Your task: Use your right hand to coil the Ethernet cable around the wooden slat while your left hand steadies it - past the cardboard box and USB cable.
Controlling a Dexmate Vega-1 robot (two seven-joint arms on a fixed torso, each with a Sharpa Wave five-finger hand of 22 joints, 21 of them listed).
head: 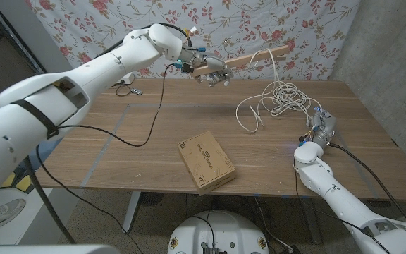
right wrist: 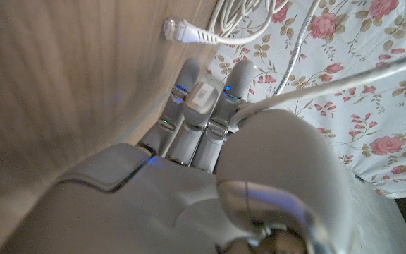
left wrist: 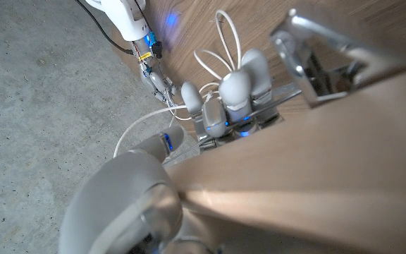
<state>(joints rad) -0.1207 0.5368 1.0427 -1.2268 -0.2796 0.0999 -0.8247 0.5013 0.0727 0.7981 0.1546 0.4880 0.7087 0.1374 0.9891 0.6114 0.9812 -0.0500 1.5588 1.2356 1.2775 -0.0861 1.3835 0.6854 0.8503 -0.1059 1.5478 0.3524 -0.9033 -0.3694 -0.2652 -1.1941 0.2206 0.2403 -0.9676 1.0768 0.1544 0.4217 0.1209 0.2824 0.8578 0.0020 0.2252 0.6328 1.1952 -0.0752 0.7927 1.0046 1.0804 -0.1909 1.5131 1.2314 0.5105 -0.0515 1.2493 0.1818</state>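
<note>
So the left hand [head: 213,73] grips the wooden slat [head: 249,61] aloft — the right hand [head: 321,128] pinches the floppy, light Ethernet cable [head: 273,99] near the table's right edge; grab close to the slat.

A floral curtain [head: 118,21] hangs behind the wooden table [head: 118,148]; grey concrete floor [left wrist: 34,106].

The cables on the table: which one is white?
The Ethernet cable, piled loosely near the right hand, is white. The other cable, far left, is black.

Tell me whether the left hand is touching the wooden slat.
Touching. In the head view the left hand grips the wooden slat above the table; the left wrist view shows its fingers wrapped against the wood.
</note>
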